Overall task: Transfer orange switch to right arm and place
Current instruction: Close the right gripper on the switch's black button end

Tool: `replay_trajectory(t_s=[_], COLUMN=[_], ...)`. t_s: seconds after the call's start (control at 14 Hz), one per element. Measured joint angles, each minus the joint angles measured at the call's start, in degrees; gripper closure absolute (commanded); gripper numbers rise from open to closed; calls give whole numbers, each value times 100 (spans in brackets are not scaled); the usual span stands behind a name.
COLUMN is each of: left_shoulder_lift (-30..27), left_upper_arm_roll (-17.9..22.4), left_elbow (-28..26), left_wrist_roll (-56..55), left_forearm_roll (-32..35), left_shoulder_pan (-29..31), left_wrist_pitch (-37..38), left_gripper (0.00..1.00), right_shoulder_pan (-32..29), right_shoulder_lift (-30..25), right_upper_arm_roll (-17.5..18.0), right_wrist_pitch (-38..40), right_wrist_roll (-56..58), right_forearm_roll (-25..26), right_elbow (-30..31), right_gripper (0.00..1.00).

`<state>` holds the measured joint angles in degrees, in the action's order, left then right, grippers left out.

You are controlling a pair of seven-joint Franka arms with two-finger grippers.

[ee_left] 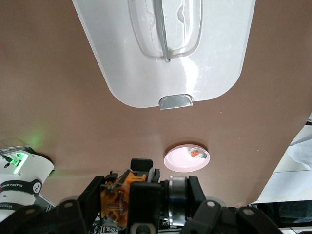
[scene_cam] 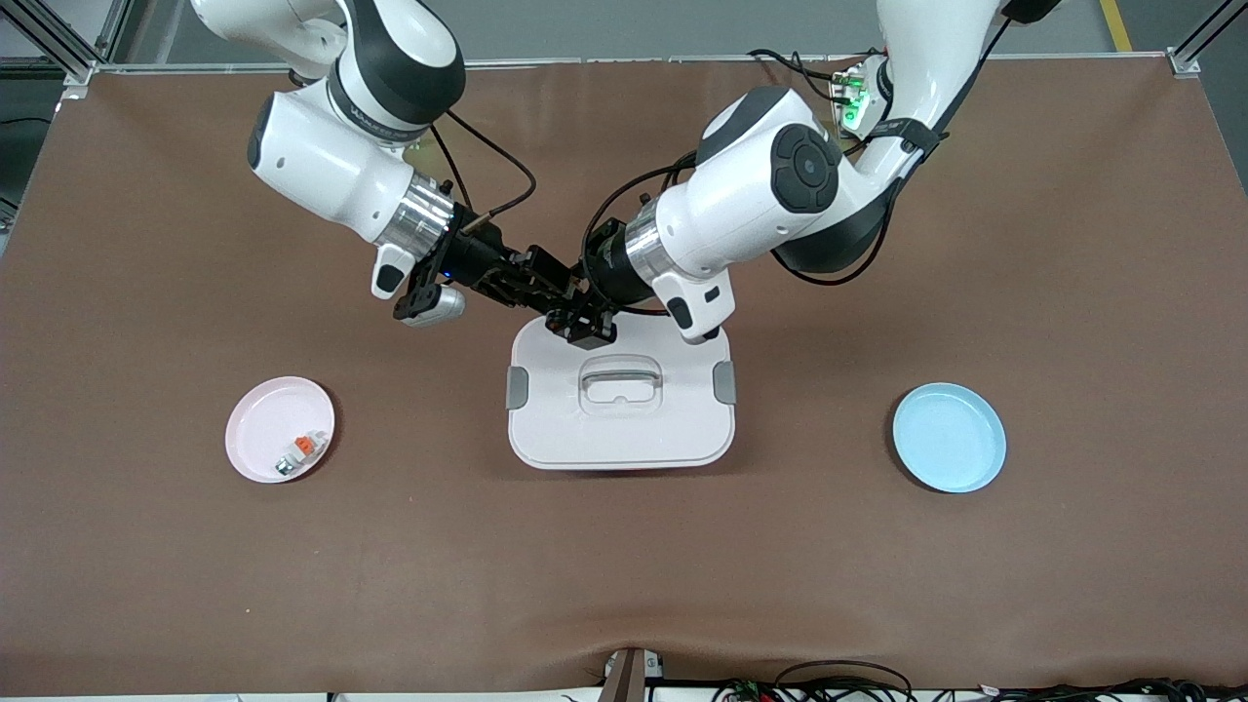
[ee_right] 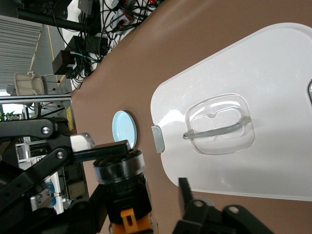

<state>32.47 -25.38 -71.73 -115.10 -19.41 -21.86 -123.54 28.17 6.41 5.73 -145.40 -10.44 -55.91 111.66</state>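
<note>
The orange switch (ee_left: 117,200) hangs in the air over the edge of the white box that lies toward the arms' bases. It has a black round body (ee_right: 124,190) and an orange block at one end. My left gripper (ee_left: 131,204) is shut on it, and in the front view that gripper (scene_cam: 583,317) meets my right gripper (scene_cam: 541,278) over that edge. The right gripper (ee_right: 141,195) stands round the switch, open. One finger (ee_right: 185,190) is still a gap away from the switch body.
A white lidded box (scene_cam: 624,439) with a clear handle sits mid-table under both grippers. A pink plate (scene_cam: 255,419) toward the right arm's end holds a small white-and-grey piece with an orange tab (scene_cam: 302,450). A light blue plate (scene_cam: 949,437) lies toward the left arm's end.
</note>
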Motion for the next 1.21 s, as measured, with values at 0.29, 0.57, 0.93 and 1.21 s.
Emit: replay_trajectory(t_s=[0.29, 0.57, 0.93, 1.21], left_shoulder_lift=[1, 2, 2, -1], left_upper_arm_roll=[0, 0, 1, 2], left_elbow=[-9, -9, -9, 1], left_wrist_roll=[0, 0, -101, -229], left_forearm_roll=[0, -1, -11, -12], left_shoulder_pan=[-1, -1, 2, 3], left_wrist_pitch=[0, 20, 46, 60], left_gripper=[100, 100, 45, 0], right_shoulder_pan=[13, 17, 17, 17], right_shoulder_lift=[-8, -8, -7, 0], right_upper_arm_roll=[3, 4, 3, -7], right_wrist_pitch=[-2, 4, 28, 54], right_wrist_roll=[-4, -4, -19, -125], right_forearm_roll=[-24, -30, -30, -34], right_elbow=[-52, -58, -58, -51], right_gripper=[100, 100, 100, 100])
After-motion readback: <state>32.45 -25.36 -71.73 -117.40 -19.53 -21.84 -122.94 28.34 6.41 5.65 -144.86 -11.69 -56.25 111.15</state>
